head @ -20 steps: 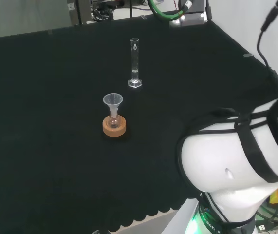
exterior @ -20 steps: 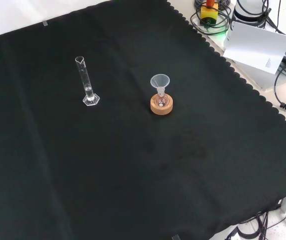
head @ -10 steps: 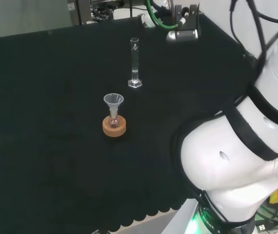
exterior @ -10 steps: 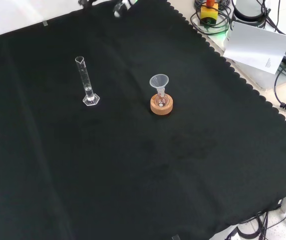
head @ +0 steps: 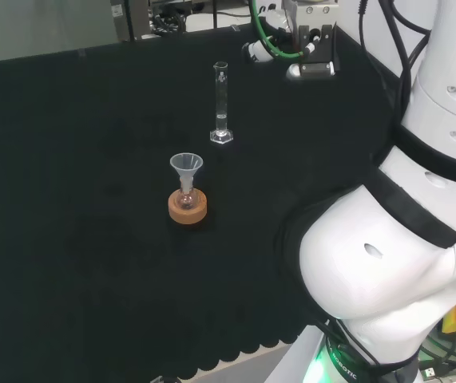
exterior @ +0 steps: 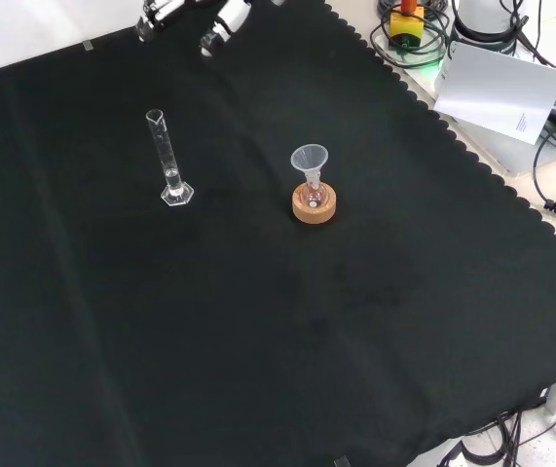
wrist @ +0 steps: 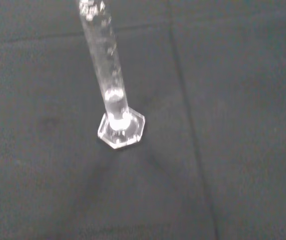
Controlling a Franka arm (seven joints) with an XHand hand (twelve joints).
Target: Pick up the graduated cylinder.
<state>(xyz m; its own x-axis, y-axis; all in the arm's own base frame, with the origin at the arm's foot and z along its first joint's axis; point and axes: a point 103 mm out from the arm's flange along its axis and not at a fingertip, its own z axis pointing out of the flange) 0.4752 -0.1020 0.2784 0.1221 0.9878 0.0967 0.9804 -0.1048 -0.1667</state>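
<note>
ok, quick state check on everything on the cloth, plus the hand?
graduated cylinder: upright on its hexagonal base, untouched.
funnel: upright, stem down in the small flask.
small flask: seated in the cork ring.
cork ring: flat on the black cloth.
hand: at the front view's top edge, apart from the cylinder, holding nothing.

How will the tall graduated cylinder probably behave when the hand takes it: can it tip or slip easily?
The graduated cylinder is tall and thin on a small hexagonal foot, so a sideways push near its top would probably tip it. It looks like clear, smooth glass or plastic, so it may slip between fingers and might crack if it falls. It seems nearly empty, so likely light.
</note>
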